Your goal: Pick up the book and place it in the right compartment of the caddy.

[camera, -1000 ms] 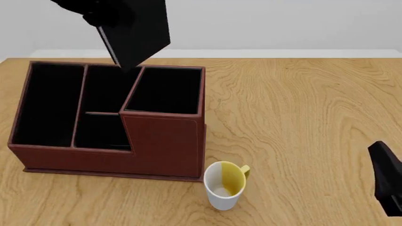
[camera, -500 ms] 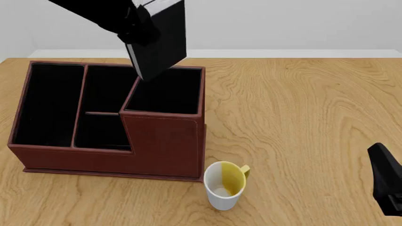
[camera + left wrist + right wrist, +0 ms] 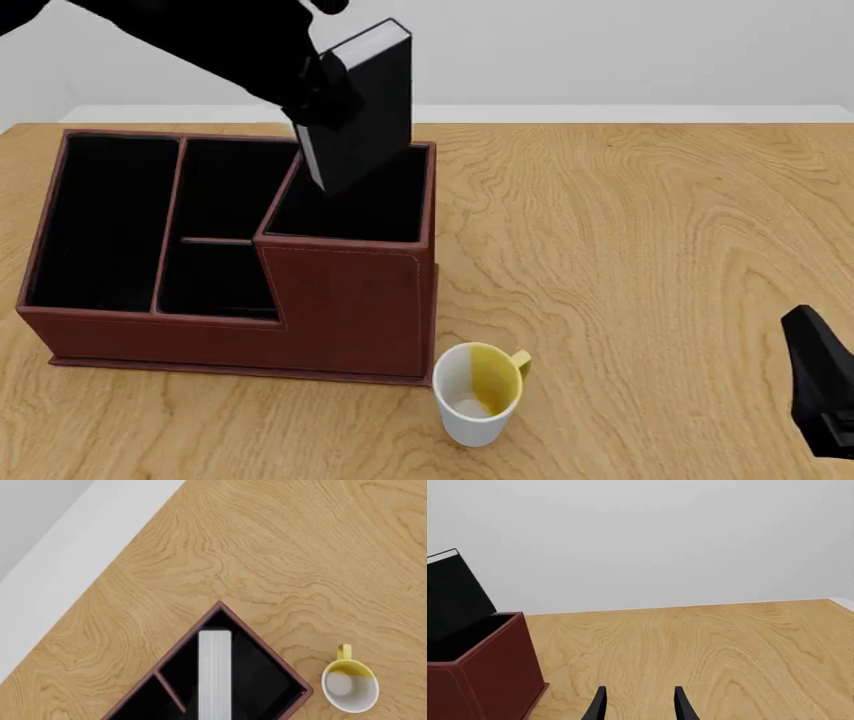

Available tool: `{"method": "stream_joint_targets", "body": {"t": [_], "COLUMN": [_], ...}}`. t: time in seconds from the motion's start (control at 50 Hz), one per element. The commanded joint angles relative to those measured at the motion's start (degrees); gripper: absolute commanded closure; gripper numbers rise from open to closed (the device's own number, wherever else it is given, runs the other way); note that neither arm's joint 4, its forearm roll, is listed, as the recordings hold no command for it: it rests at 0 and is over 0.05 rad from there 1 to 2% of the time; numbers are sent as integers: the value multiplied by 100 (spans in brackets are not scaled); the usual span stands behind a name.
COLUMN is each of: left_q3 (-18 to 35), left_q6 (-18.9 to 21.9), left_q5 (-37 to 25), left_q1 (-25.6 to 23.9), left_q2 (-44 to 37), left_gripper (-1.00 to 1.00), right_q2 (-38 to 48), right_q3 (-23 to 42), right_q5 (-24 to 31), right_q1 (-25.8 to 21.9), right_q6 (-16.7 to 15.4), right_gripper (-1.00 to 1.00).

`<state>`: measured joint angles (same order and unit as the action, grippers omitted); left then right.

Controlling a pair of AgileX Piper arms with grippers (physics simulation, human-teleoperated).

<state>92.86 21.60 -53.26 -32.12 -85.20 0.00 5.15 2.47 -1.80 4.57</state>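
The black book [image 3: 363, 108] with its white page edge is tilted in the air, held by my left gripper [image 3: 315, 88], which is shut on it. Its lower corner hangs just over the back left of the right compartment [image 3: 354, 200] of the reddish-brown caddy [image 3: 340, 310]. In the left wrist view the book's page edge [image 3: 215, 675] lies above the black inside of the right compartment [image 3: 257, 680]. My right gripper [image 3: 640, 706] is open and empty, low at the front right of the table [image 3: 817, 392]. The right wrist view shows the book [image 3: 454, 597] above the caddy [image 3: 490, 677].
A white mug with a yellow inside [image 3: 477, 392] stands just in front of the caddy's right front corner; it also shows in the left wrist view [image 3: 349, 685]. The wooden table [image 3: 641, 230] stretches to the right of the caddy.
My left gripper has carried the book to the right and down, from above the middle sections to over the right compartment. The right arm has not moved.
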Motion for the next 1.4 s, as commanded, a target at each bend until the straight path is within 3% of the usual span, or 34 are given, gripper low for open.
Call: {"method": "stream_joint_targets", "body": {"t": [0.02,1.4], "left_q3": [-220,-1658], "left_q6": [19,-308], "left_q5": [206,1314], "left_q1": [-92,-85], "left_q2": [74,86], "left_gripper": [100,100], "right_q2": [0,0], "right_q3": [-25,-25], "right_q5": [-8,62], "right_q1": [30,24], "right_q6": [-17,-97], "right_gripper": [-100,-100]}}
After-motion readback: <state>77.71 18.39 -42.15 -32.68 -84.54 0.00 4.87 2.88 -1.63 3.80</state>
